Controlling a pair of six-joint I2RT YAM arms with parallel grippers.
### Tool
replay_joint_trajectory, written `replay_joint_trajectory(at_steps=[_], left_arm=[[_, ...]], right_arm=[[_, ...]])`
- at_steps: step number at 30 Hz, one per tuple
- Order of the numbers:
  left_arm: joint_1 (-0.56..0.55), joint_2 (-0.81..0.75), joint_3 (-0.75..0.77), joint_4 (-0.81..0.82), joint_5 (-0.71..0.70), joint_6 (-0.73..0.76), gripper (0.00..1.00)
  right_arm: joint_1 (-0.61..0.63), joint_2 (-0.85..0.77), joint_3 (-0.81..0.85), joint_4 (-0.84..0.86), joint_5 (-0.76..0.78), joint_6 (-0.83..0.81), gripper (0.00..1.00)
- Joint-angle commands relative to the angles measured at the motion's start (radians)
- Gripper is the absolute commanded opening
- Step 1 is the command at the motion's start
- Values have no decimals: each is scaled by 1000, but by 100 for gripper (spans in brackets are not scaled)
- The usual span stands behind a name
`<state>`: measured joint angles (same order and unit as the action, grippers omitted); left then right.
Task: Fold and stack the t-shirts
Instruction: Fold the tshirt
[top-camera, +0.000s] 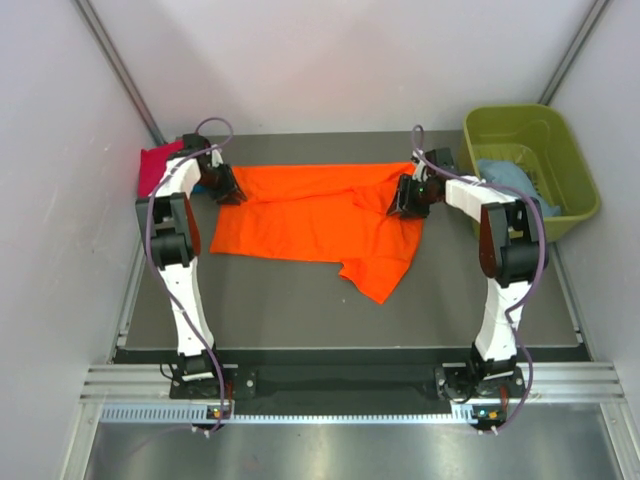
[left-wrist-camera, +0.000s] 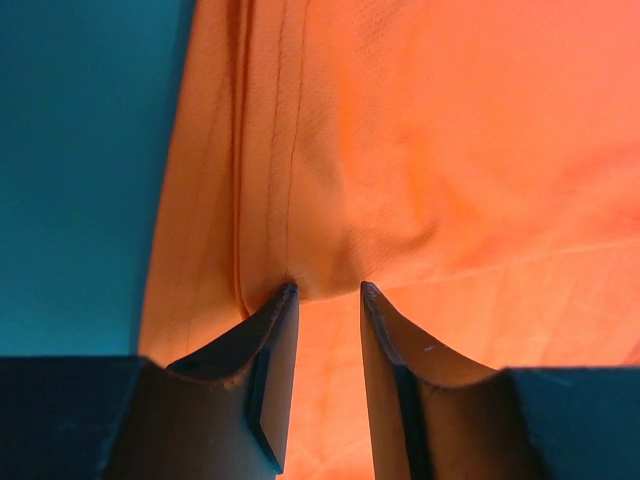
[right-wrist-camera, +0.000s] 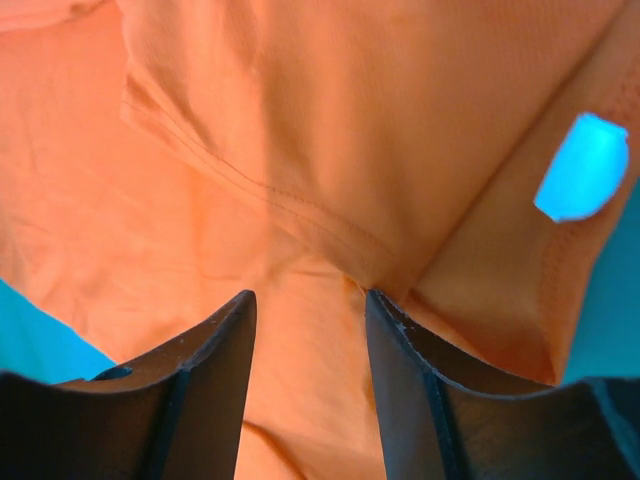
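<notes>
Top external — dark table (top-camera: 300, 315), white walls (top-camera: 340, 60), orange t-shirt (top-camera: 310, 215)

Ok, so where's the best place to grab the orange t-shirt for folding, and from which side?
Probably its two far corners, one per claw, coming down from above. The orange t-shirt lies partly folded, its far edge running fairly straight between the left claw and the right claw, both poised at the hem of the folded-over part.

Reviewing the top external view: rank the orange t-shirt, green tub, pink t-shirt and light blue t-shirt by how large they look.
1. orange t-shirt, partly folded on the table
2. green tub
3. pink t-shirt and light blue t-shirt: the visible parts look alike and both are partly hidden, so unranked.
</notes>
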<state>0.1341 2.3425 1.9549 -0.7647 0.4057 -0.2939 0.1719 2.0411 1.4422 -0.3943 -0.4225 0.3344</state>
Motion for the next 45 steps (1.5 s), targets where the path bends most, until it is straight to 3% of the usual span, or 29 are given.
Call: replay_joint_trajectory(at_steps=[1,10,23,38,43,45], left_arm=[[-2,24,44,24,33,-25,37],[53,-86,22,2,-15,-22,34],[56,-40,-11,19,7,-16,34],[50,-6,-14,27,13,-19,20],[50,-3,-16,24,18,-16,10],[48,-9,-16,13,-7,-13,13]], right_arm=[[-12,-94,-17,-3,34,-41,49],[-17,-128,-60,3,47,-77,50],[-17,-107,-51,-6,59,-80,52],[-17,-124,-132,-23,91,-107,53],[-17,-114,-140,-17,108,-118,54],[-15,-113,-140,-15,106,-118,54]])
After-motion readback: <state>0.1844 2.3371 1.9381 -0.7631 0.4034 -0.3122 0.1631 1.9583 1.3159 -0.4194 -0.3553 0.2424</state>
